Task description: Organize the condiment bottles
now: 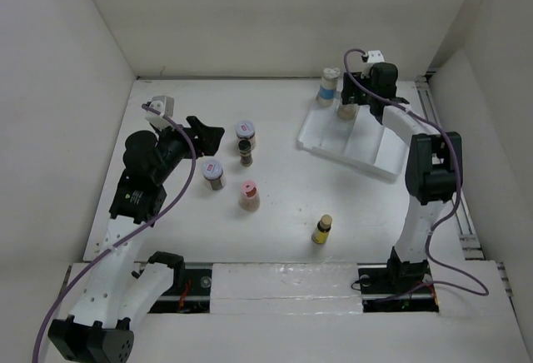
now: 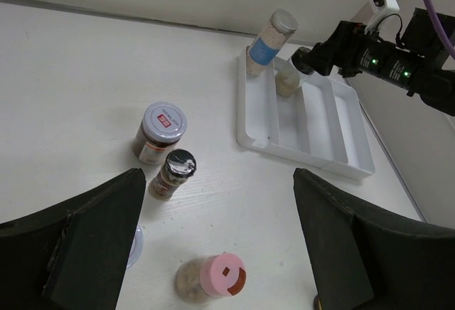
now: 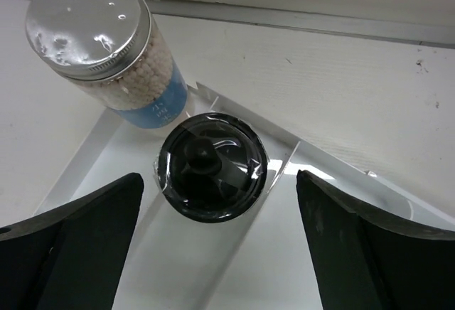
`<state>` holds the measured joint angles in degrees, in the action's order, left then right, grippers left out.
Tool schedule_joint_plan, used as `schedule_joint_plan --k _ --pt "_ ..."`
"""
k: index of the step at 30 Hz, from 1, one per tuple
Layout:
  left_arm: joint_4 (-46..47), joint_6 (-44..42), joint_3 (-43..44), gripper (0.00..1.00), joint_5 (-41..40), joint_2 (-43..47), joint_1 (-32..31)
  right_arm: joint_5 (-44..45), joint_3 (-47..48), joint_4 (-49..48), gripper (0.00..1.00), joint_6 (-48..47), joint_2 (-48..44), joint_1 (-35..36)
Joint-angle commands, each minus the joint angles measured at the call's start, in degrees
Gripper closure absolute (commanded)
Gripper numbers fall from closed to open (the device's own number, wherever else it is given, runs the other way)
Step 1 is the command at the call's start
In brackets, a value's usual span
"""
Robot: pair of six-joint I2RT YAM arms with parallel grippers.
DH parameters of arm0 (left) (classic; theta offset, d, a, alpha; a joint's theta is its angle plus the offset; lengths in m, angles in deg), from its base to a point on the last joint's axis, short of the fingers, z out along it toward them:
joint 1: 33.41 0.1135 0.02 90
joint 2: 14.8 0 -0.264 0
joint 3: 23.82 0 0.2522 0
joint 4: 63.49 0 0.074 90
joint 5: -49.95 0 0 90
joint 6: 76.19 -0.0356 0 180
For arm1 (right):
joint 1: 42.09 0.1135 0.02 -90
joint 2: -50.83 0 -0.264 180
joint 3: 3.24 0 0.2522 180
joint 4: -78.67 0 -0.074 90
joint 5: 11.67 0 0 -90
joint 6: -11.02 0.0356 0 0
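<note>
Seven bottles: two in the white tray (image 1: 383, 159), five loose on the table (image 1: 166, 96).
Right gripper (image 3: 219, 182): parted wide above the far end of the tray, a dark finger on either side of the black-lidded bottle (image 3: 212, 166), with clear gaps in the wrist view; it grips nothing.
Black-lidded bottle: upright at the far end of a tray compartment, centred between the right fingers and directly under the wrist camera.
Blue-labelled jar (image 1: 329, 85): silver lid, upright in the neighbouring compartment on the left, just beside the black-lidded bottle and outside the fingers.
Left gripper (image 1: 208, 132): spread apart and empty, over the left part of the table, aimed toward the loose jars.
Far purplish-lidded jar (image 2: 160, 132): upright, just ahead of the left gripper.
Small dark-capped jar (image 2: 174, 173): touching or nearly touching the far purplish-lidded jar, on its near side.
Near purplish-lidded jar (image 1: 213, 172): close to the left gripper; in the wrist view mostly hidden behind one finger.
Pink-lidded jar (image 2: 212, 276): upright, between the two left fingers in the wrist view, not touched.
Yellow bottle (image 1: 322, 230): dark cap, standing alone, well apart from both grippers.
</note>
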<state>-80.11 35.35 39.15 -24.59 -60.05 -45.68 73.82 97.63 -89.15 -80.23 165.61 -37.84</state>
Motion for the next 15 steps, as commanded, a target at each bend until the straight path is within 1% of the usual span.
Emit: schedule_joint_plan --k 1,3,5,6,7,9,10,11,12,13,14,15 --pt "2.24 -0.01 0.53 0.19 0.44 0.17 -0.12 0.38 2.46 -2.55 0.04 0.29 -5.77 0.67" --pt "2.24 -0.01 0.54 0.19 0.44 0.17 -0.12 0.38 1.05 -2.55 0.01 0.29 -8.77 1.98" --pt "2.24 -0.01 0.54 0.19 0.44 0.17 -0.12 0.38 -2.02 -2.55 0.01 -0.32 -13.94 3.65" --pt "2.24 -0.01 0.54 0.19 0.44 0.17 -0.12 -0.23 -2.99 -2.55 0.03 -1.11 -15.45 4.79" --pt "2.24 -0.01 0.54 0.19 -0.25 0.17 -0.12 -0.84 -3.96 -2.55 0.05 -1.12 -16.86 7.67" --pt "1.71 -0.01 0.54 0.19 -0.87 0.69 -0.12 -4.08 -5.55 -3.16 0.29 -1.73 -18.45 11.11" --pt "1.71 -0.01 0.54 0.19 -2.27 0.69 -0.12 -7.58 -5.55 -3.16 0.44 -1.73 -18.45 14.96" --pt "1.01 0.69 0.54 0.19 -3.5 1.3 -0.12 -9.18 -5.55 -3.16 0.77 -1.73 -18.45 17.0" --pt "-0.12 1.48 1.14 0.19 -4.99 1.31 -0.12 -10.85 -5.55 -3.16 0.84 -1.21 -16.71 19.11" --pt "-0.83 2.01 1.15 0.19 -8.57 1.83 -0.12 -13.74 -5.03 -3.16 0.86 -1.2 -15.83 21.22" --pt "-1.45 2.71 1.76 0.19 -10.52 1.84 -0.12 -15.07 -5.02 -3.16 0.86 -1.2 -14.95 25.33" --pt "-2.06 3.33 1.77 0.19 -12.54 3.05 -0.12 -15.78 -4.41 -3.16 0.75 -1.2 -13.28 27.37"
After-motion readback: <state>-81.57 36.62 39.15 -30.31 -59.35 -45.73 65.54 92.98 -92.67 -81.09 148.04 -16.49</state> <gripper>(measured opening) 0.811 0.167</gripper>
